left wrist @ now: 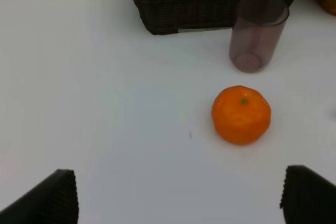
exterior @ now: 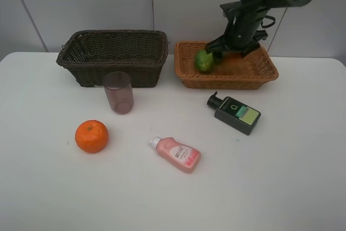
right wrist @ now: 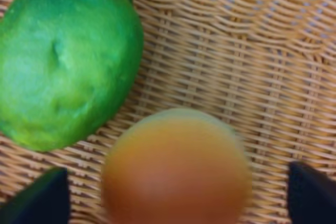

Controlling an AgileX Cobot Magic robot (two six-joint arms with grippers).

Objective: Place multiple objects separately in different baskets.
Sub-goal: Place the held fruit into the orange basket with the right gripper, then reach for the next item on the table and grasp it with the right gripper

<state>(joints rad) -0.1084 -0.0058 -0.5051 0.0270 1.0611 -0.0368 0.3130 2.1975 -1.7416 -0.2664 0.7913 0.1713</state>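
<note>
My right gripper (exterior: 232, 47) hangs over the light orange-tan basket (exterior: 227, 82). Its jaws are partly open and still opening in the right wrist view (right wrist: 178, 182), with the red-orange peach (right wrist: 176, 169), blurred, between them and untouched. The green citrus fruit (exterior: 204, 61) lies in the same basket beside the peach (right wrist: 63, 61). My left gripper (left wrist: 178, 192) is open and empty above the table, short of the orange (left wrist: 241, 114). The orange (exterior: 91, 136), purple cup (exterior: 118, 92), pink squeeze bottle (exterior: 177, 154) and dark green pump bottle (exterior: 235, 113) lie on the table.
The dark brown basket (exterior: 113, 52) stands at the back left, with the cup (left wrist: 257, 32) upright just in front of it. The white table (exterior: 48, 187) ends at a grey wall behind the baskets. The left arm is out of the exterior view.
</note>
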